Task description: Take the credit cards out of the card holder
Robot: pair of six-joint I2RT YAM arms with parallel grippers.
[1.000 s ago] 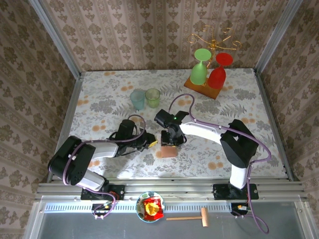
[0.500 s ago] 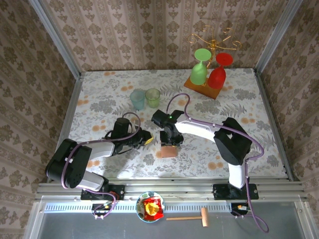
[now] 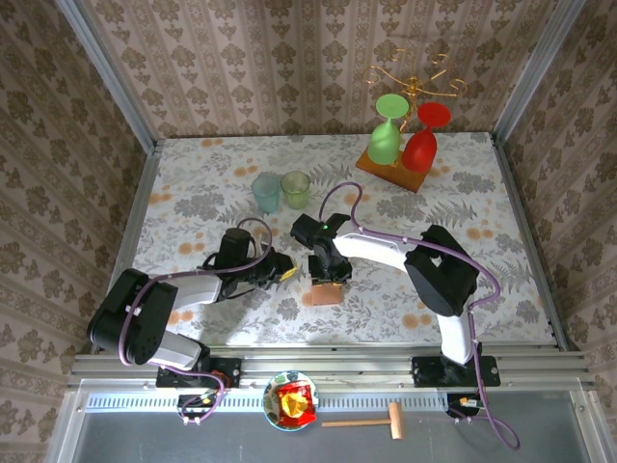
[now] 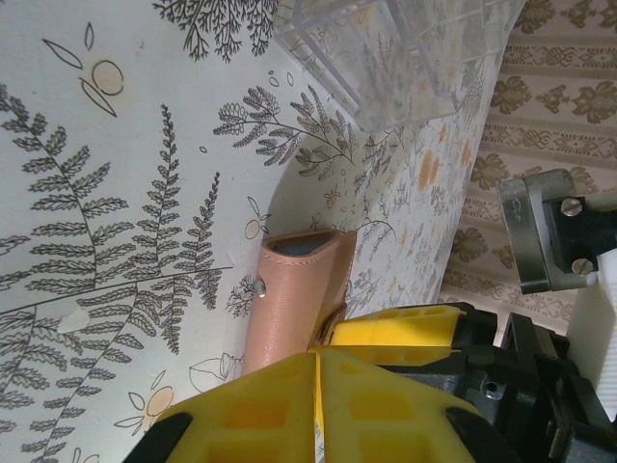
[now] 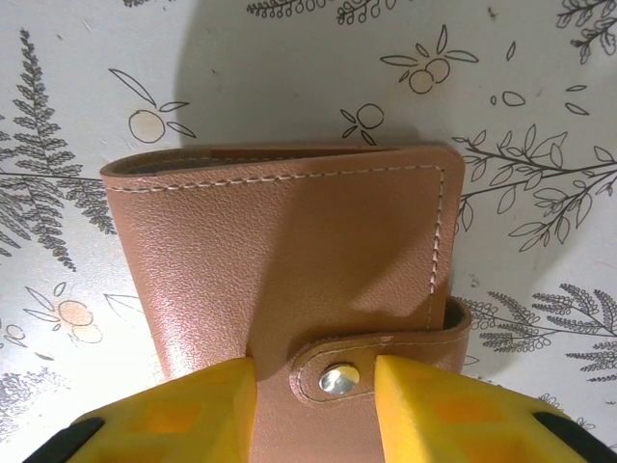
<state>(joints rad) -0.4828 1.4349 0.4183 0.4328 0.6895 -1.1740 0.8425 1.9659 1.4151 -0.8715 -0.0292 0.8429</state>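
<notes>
Straddling the strap, the right tool has its yellow fingers apart, one at 9 o'clock and one at 3 o'clock of the snap, lying over the leather and clamped on nothing I can make out. Under it the holder lies flat and buttoned shut on the tabletop, near the middle in the top view. The left tool is near it at about 9 o'clock, fingers pressed together on nothing visible. The holder looks light, thin and soft-skinned, so it would likely skid or lift whole if the strap is tugged. My judgement is that one tool should pin the cover near its stitched 12 o'clock edge while the other catches the strap's rounded free end and peels it off the snap. The cards should be stiff, smooth and slippery, best pinched by a short edge once a pocket shows. They lie behind the closed cover, so their number and colours cannot be told. Where the right fingertips meet the leather is cut off at the wrist view's 6 o'clock edge. Two cups stand side by side at 11 o'clock.
</notes>
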